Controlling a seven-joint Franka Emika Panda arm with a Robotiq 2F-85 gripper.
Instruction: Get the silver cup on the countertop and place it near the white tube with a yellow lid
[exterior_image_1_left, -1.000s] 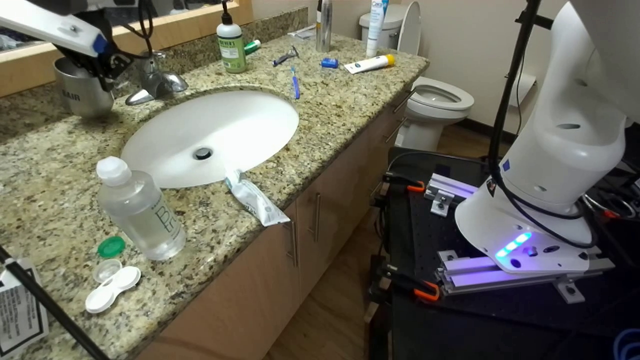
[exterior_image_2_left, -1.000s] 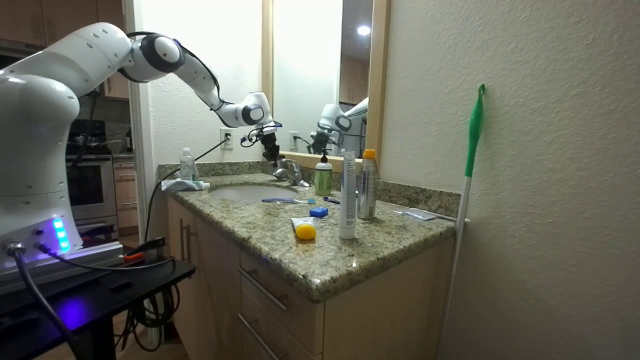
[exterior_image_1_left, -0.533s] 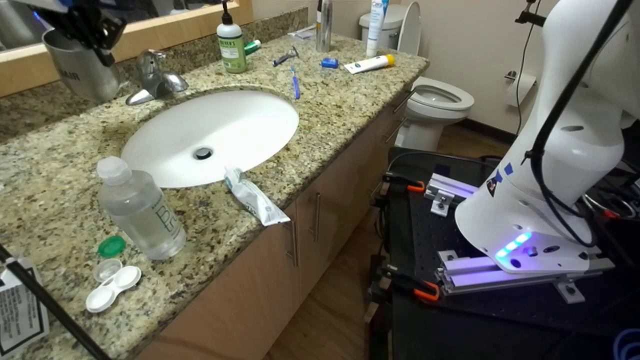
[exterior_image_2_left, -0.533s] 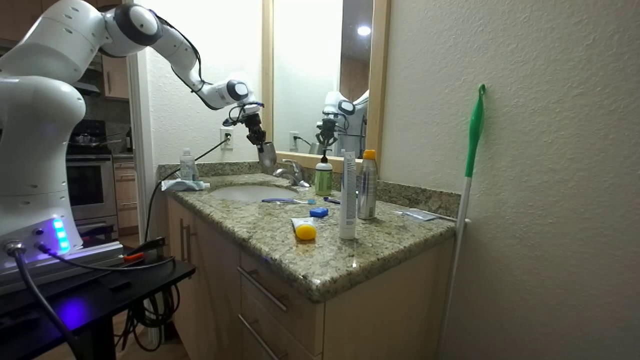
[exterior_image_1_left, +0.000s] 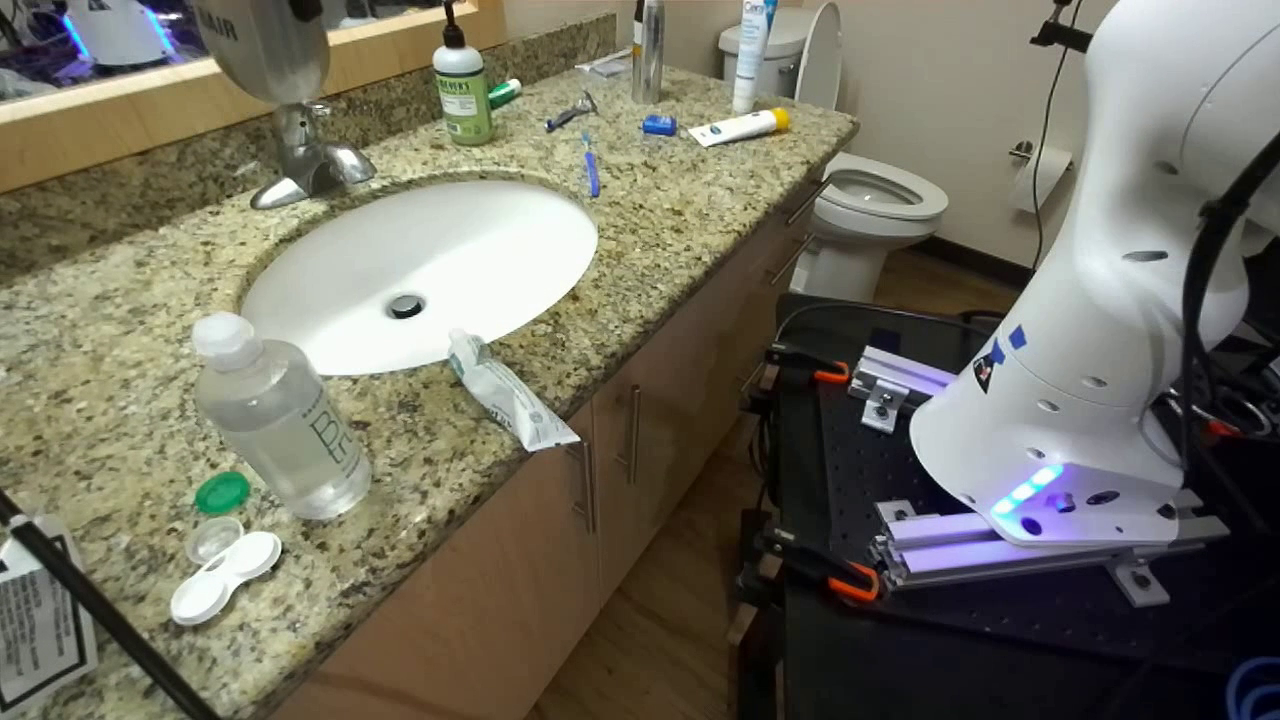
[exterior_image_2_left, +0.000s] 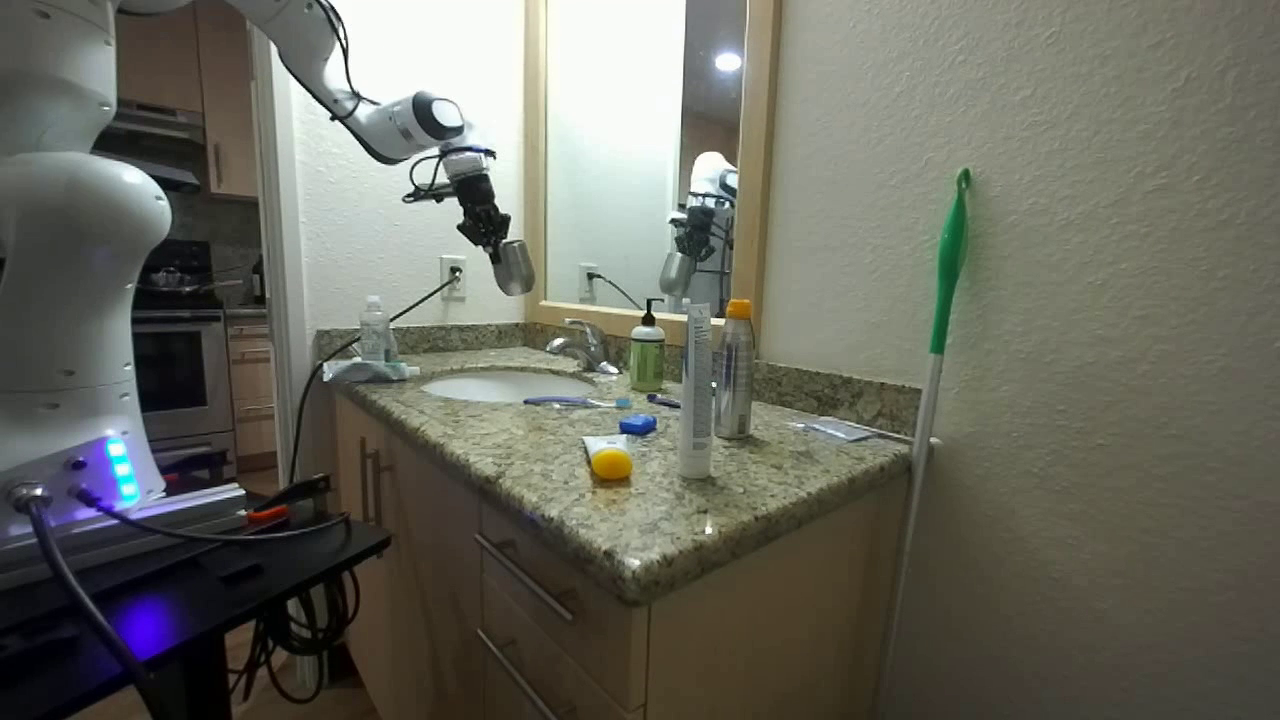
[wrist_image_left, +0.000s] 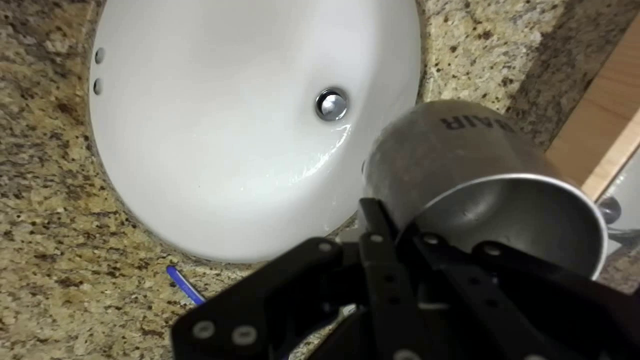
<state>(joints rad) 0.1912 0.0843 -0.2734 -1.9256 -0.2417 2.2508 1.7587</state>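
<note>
Exterior views both show the counter (exterior_image_2_left: 545, 465), a polished, speckled granite slab. Only in an exterior view does the glossy white toilet (exterior_image_1_left: 868, 235) appear, near its two o'clock. Beneath the wrist camera lies the smooth, oval white sink (wrist_image_left: 215, 110). Toward its four o'clock the silver cup (wrist_image_left: 445, 150), dull tapered metal, hangs tilted; the wrist view alone reveals its hollow inside and bright round rim. Black, angular fingers (wrist_image_left: 372, 250) are clamped on its wall beside that rim. In an exterior view the slim white tube with a yellow lid (exterior_image_2_left: 609, 456) lies on the counter, well apart from the cup, at its five o'clock. In the sink sits a round metal drain plug (wrist_image_left: 333, 105).
</note>
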